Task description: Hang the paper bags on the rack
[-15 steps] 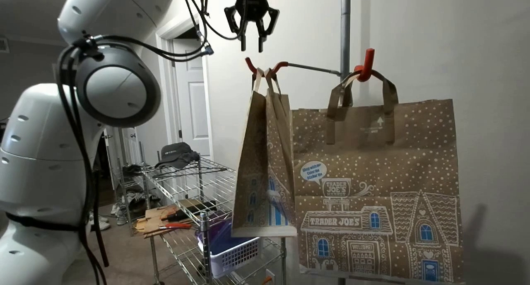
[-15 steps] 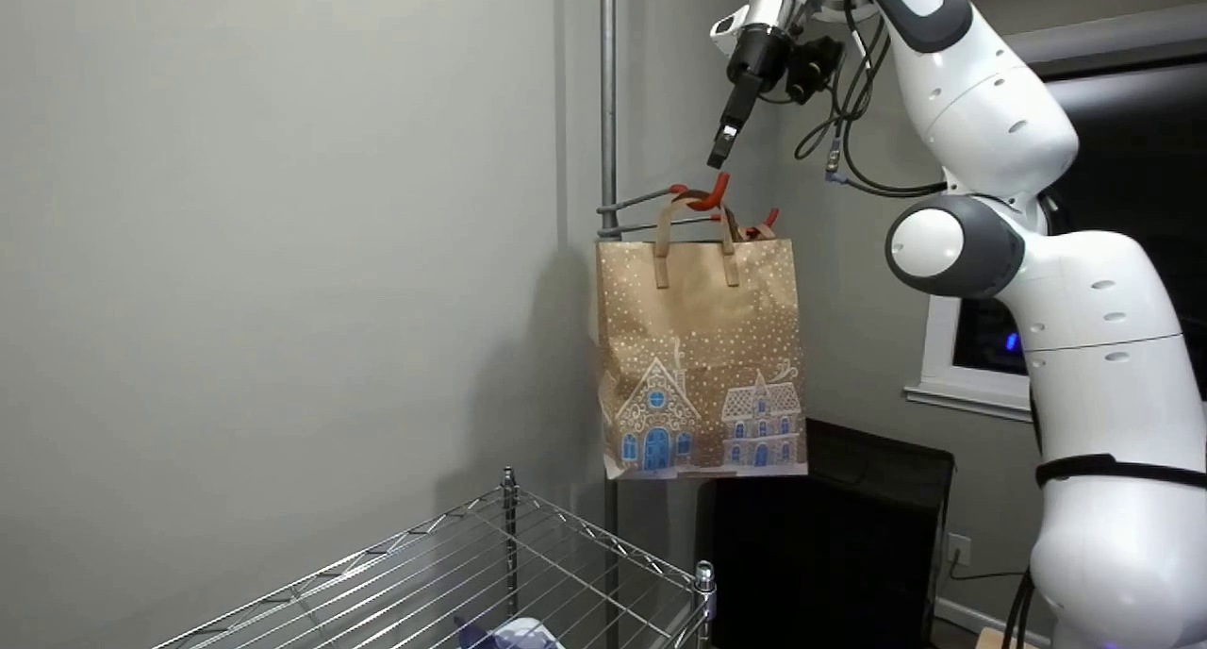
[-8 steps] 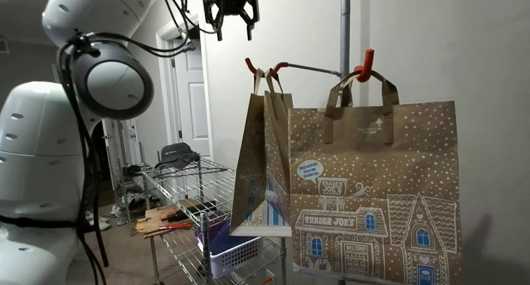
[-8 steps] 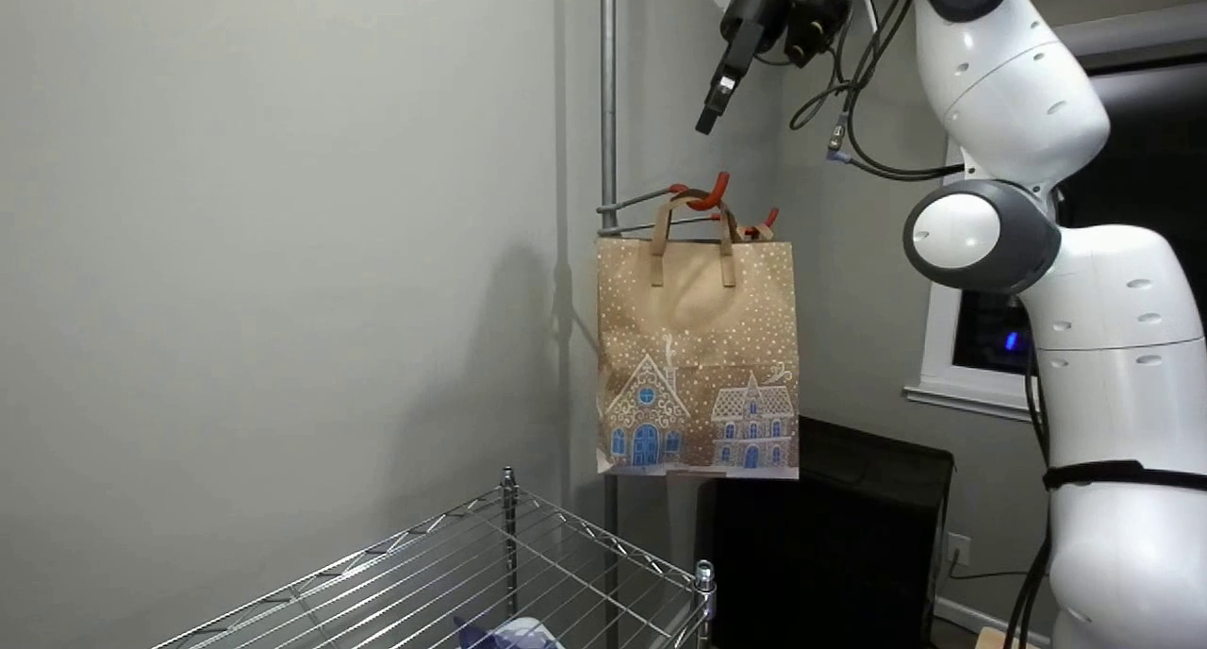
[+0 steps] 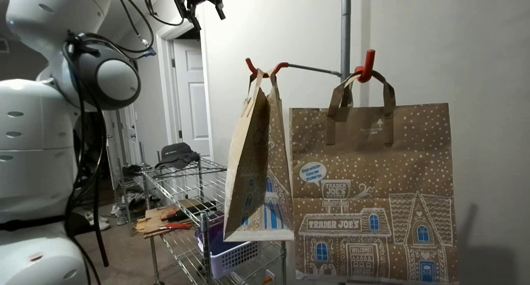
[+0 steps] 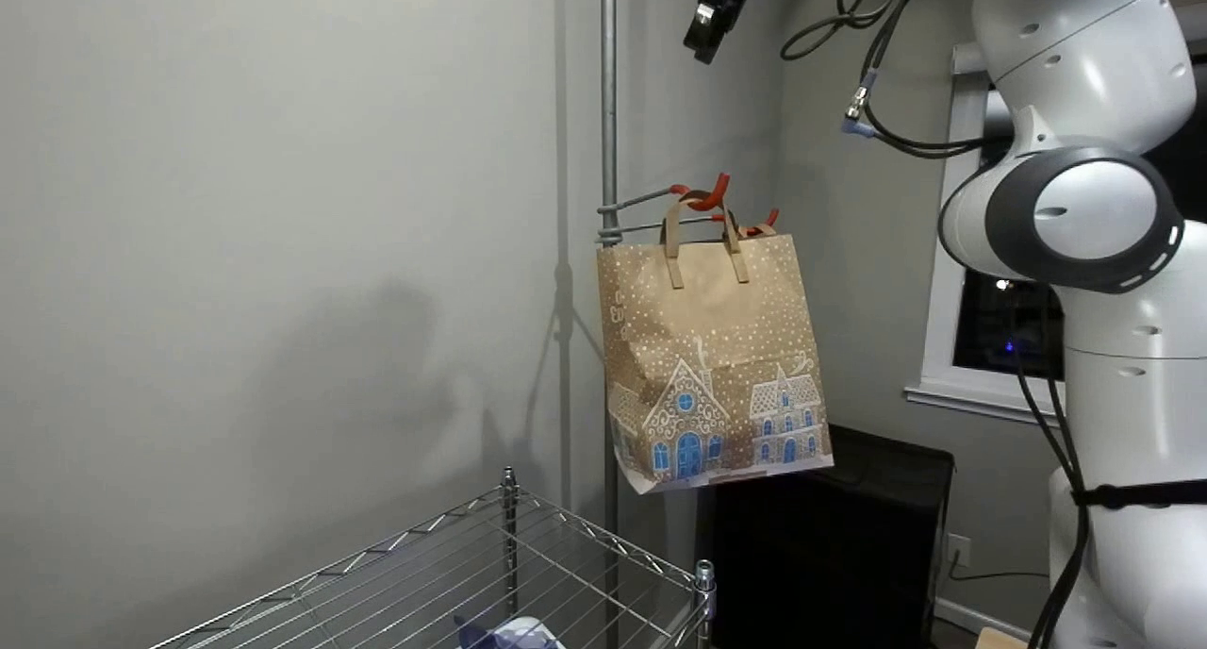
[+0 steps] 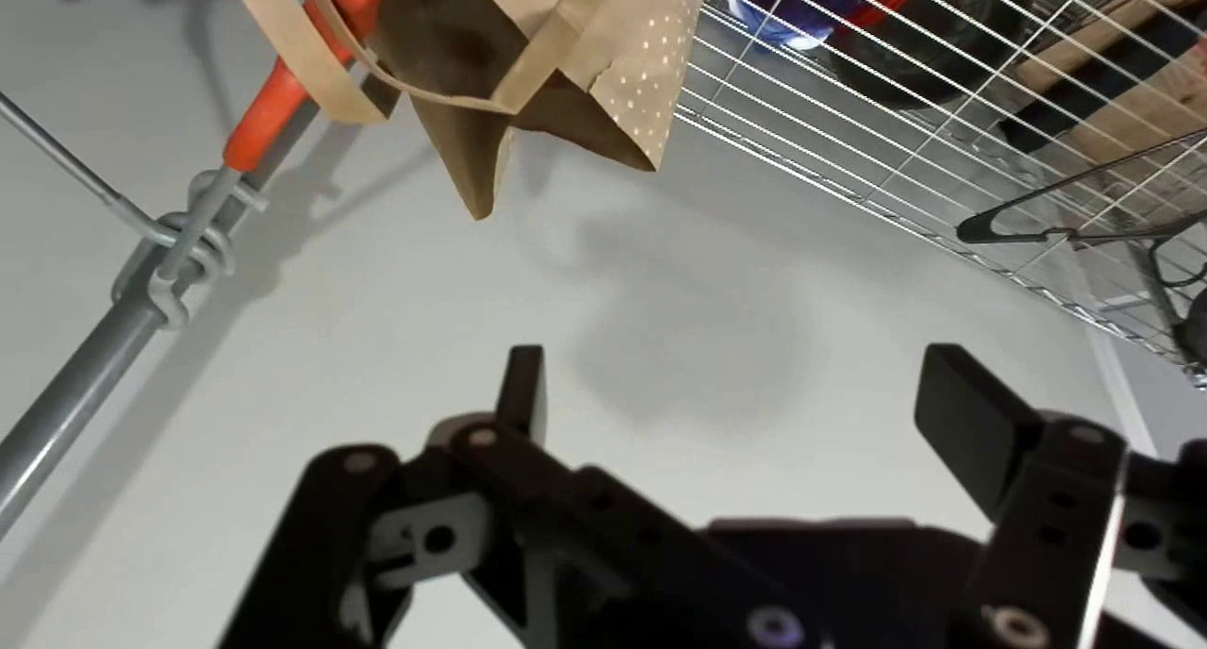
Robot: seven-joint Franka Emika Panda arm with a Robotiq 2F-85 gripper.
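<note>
Holding gripper (image 7: 735,375) spread, empty, above two bags (image 5: 372,160), likely to avoid snagging; with both hung by handles (image 5: 389,94) on upturned red hooks (image 5: 367,67) of rack (image 5: 345,28), presumably against slipping.

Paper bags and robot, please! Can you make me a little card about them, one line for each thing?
Paper bags: two, brown, white-speckled
How they hang: handles looped over red hooks on the rack
Gripper: open, holding nothing, higher than the hooks
Cap: dark, on top of the wire shelving
Basket: pale purple, lower on the shelving
</note>
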